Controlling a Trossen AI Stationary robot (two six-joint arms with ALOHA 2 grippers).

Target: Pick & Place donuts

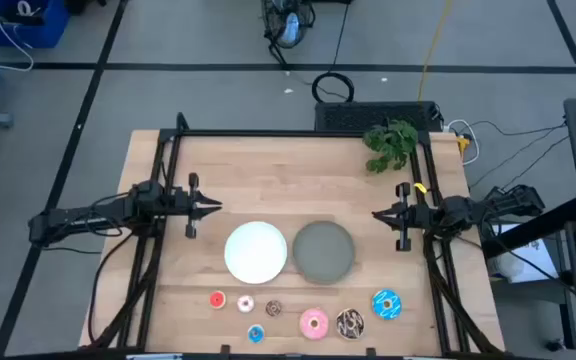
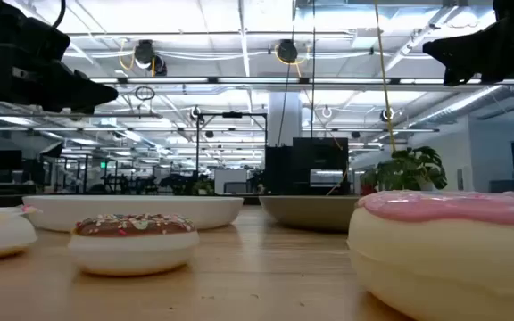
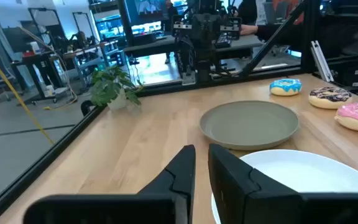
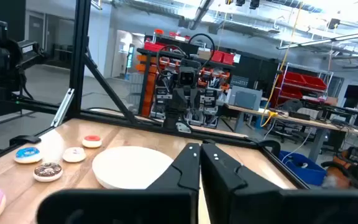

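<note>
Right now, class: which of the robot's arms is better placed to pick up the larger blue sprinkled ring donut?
Probably the right. The blue sprinkled ring donut lies at the right end of the donut row, on the right gripper's side; the left gripper waits across both plates.

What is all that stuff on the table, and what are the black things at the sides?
Small donuts: four, red, white-pink, dark brown, blue; near edge of the table, in front of the white plate.
Large donuts: three, pink, chocolate sprinkled, blue sprinkled; near edge, in front of the grey plate.
White plate: one, round, table centre, empty.
Grey plate: one, round, right beside the white one, empty.
Plant: one, green, far right corner.
Table: one, light wood, black frame.
Left gripper: black, slightly open, left of the white plate, holding nothing.
Right gripper: black, shut, right of the grey plate, holding nothing.
</note>
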